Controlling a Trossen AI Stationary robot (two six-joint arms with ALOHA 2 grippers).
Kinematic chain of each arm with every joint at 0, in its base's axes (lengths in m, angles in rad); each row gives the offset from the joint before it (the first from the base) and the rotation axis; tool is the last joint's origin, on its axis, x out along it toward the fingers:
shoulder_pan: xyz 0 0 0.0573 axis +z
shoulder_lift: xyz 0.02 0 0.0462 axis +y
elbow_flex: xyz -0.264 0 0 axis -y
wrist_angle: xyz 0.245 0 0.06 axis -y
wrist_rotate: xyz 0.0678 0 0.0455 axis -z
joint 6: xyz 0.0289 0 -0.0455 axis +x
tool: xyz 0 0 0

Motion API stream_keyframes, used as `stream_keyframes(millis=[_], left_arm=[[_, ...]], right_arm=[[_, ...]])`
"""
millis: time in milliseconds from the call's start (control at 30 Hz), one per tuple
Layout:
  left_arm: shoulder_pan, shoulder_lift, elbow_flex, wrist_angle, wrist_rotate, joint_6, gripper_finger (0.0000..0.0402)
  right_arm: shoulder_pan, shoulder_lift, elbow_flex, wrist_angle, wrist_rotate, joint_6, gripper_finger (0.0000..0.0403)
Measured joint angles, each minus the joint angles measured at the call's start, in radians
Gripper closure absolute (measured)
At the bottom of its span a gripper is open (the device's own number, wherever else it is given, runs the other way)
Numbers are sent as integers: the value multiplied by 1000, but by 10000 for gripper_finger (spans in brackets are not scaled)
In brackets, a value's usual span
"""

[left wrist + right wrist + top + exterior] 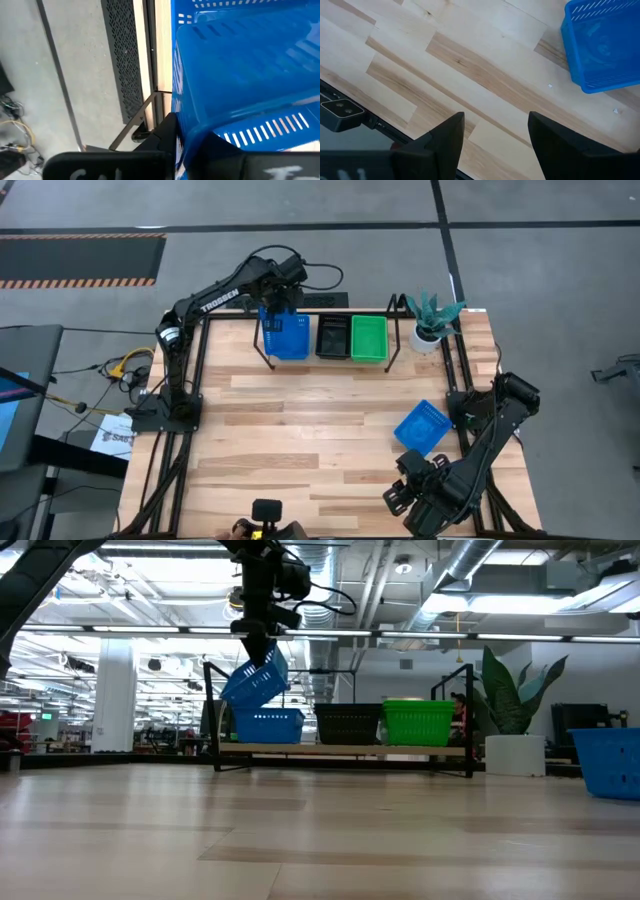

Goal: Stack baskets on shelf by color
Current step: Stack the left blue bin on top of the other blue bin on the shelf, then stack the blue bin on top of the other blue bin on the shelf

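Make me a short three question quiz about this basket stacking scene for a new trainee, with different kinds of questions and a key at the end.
1. True or false: the left gripper holds a blue basket tilted above the blue one on the shelf.
2. Which colour sits in the shelf's middle slot? A) green B) black C) blue
3. Fill in: a loose blue basket lies on the table near the ____ gripper, which is open.

Key
1. True.
2. B, the black basket, between the blue basket on the shelf and the green basket.
3. Right.
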Motion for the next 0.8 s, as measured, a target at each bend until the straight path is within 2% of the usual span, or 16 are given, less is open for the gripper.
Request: stream_keyframes(millis=[133, 400, 533, 633, 733, 800], left_arm=[[-23, 0, 0, 17, -28, 42, 364], [-69, 0, 0, 38, -97, 119, 272], [-77, 0, 11, 41, -111, 83, 246], [-79, -1, 39, 49, -123, 8, 242], [-82, -1, 86, 48, -11, -116, 248], [-83, -2, 126, 56, 170, -242, 255]], right_arm=[[0, 0, 0, -1, 0, 0, 158], [2, 0, 0, -1, 0, 3, 158], [3, 0, 0, -1, 0, 3, 158], [8, 0, 0, -1, 0, 3, 158], [13, 0, 0, -3, -2, 3, 158], [18, 0, 0, -4, -3, 16, 158]])
